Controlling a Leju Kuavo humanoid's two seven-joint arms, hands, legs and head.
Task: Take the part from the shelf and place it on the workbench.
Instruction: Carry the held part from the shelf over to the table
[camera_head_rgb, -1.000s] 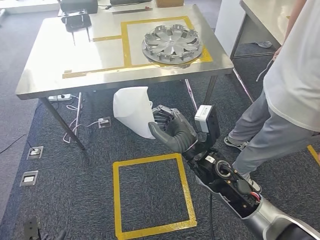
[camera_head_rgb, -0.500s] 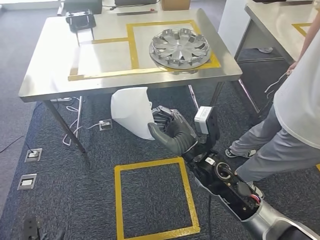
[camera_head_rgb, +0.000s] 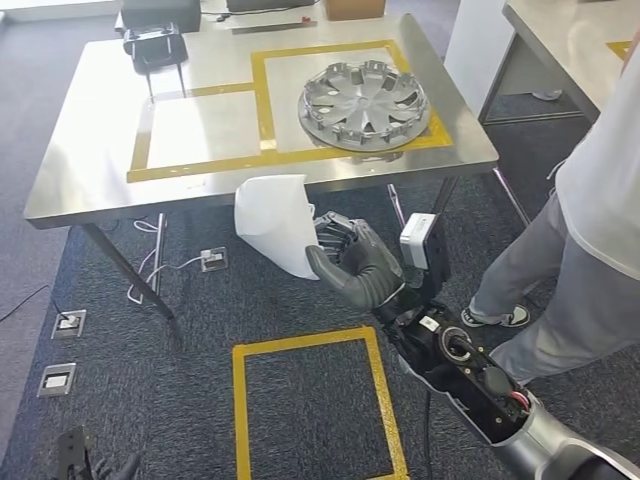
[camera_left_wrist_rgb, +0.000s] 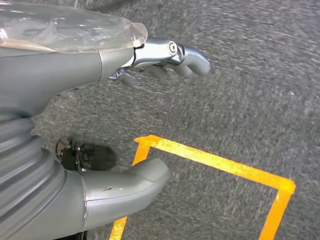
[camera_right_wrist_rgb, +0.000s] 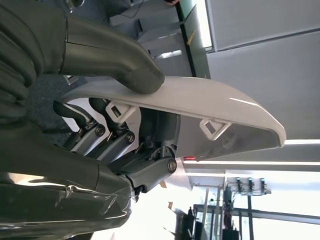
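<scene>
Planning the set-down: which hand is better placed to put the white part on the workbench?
The right hand: it already grips the white part just in front of the workbench. The left hand hangs low over the carpet, holding nothing.

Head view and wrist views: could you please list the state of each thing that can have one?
White part: held off the floor, short of the workbench.
Right hand: grips the white part, thumb on its outer face.
Left hand: holds nothing, thumb apart from the fingers, above the carpet.
Hubcap: lying flat on the workbench, inside the yellow tape frame.
Person: standing beside the workbench.
</scene>
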